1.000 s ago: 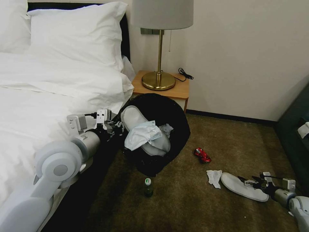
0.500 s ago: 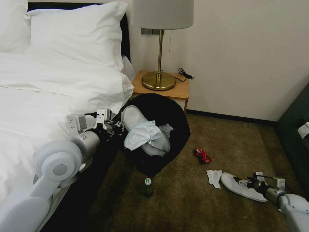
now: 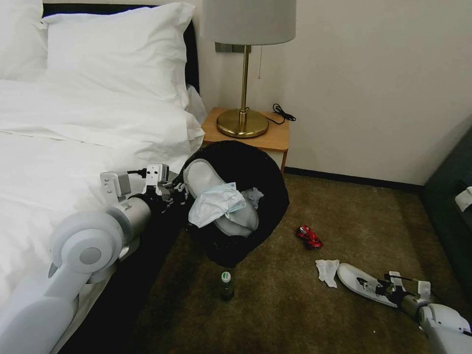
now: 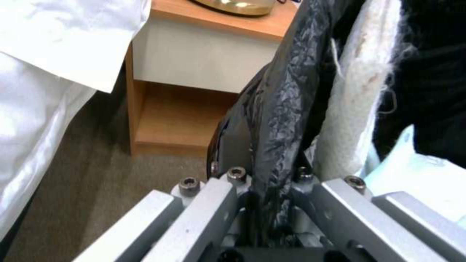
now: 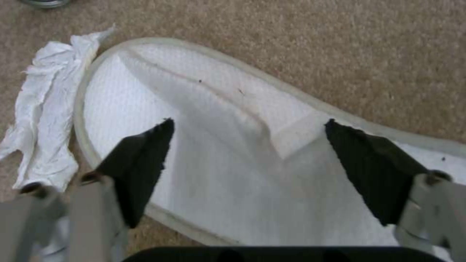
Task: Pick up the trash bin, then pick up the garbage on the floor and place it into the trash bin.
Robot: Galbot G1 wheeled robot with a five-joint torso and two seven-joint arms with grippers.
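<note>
The left tool (image 3: 178, 192) is raised on its bent arm, fingers clamped together. The right tool (image 5: 247, 145) hangs low, fingers spread wide.

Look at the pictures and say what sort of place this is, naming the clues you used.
Most likely a hotel bedroom: a bed made up with white sheets and big pillows, a bedside table holding a brass lamp, and a thin white slipper on the carpet.

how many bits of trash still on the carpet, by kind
slipper: 1
tissue: 1
crushed red can: 1
green-capped bottle: 1
total: 4
</note>
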